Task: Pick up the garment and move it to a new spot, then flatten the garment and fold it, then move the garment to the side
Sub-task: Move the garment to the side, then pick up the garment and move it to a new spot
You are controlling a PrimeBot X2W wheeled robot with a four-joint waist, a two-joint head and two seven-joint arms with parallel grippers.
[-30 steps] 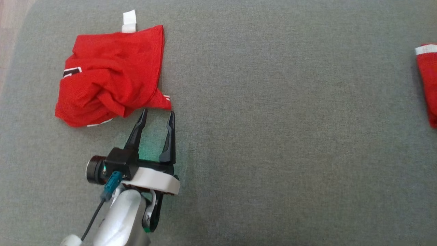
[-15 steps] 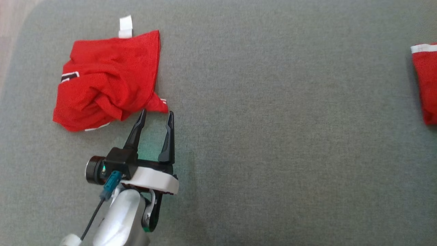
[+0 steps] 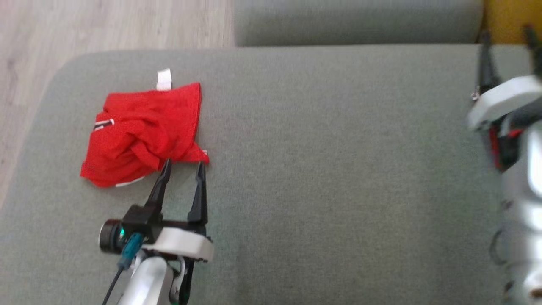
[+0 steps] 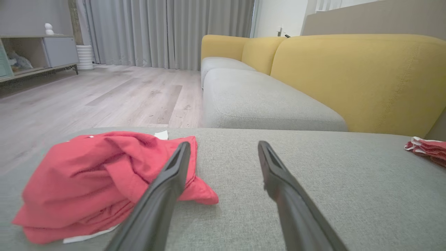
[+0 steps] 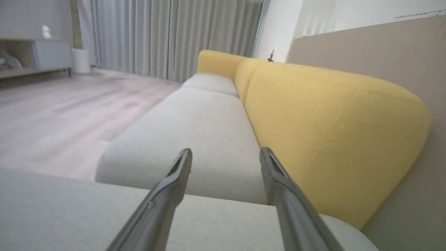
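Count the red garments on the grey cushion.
2. One crumpled garment lies left on the cushion; a second garment sits far right, partly cut off. Others may be hidden.

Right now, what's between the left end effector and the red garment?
Nothing. In the head view the left end effector sits at the near edge of the red garment, over bare grey cushion.

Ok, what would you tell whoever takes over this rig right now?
Left gripper: open, gripping nothing, tips at the near edge of the garment.
Right gripper: open, empty, at the right side of the cushion.
The garment lies crumpled at the cushion's left end; another red garment lies far right.
Done: the far-right garment lies folded.
Left: flatten, fold, move aside.
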